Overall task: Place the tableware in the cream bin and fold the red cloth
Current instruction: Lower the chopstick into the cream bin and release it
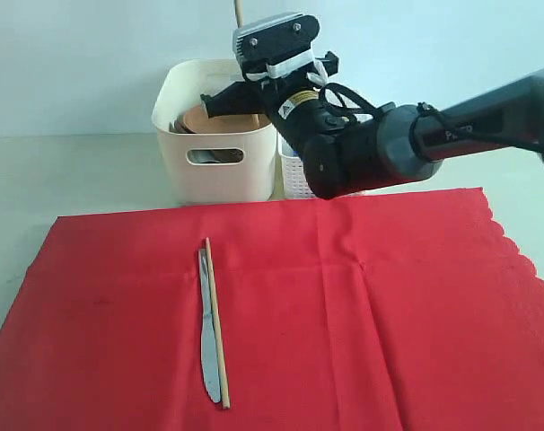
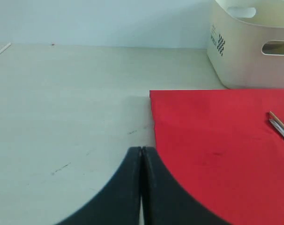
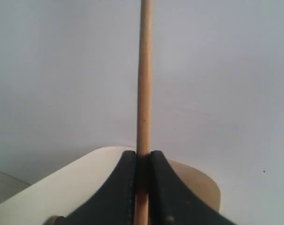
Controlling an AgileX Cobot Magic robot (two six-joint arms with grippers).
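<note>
Fingers of my left gripper [image 2: 141,150] are pressed together on nothing, parked over bare table well left of the cream bin [image 1: 214,175], out of the way, I judge. In front of the bin, the metal knife [image 1: 206,350] and one wooden chopstick [image 1: 215,323] lie side by side on the unfolded red cloth [image 1: 362,314]. Above the bin, my right gripper [image 3: 143,157] pinches the other chopstick [image 3: 144,70] upright, presumably so it drops in cleanly beside the brown plate [image 1: 205,119].
</note>
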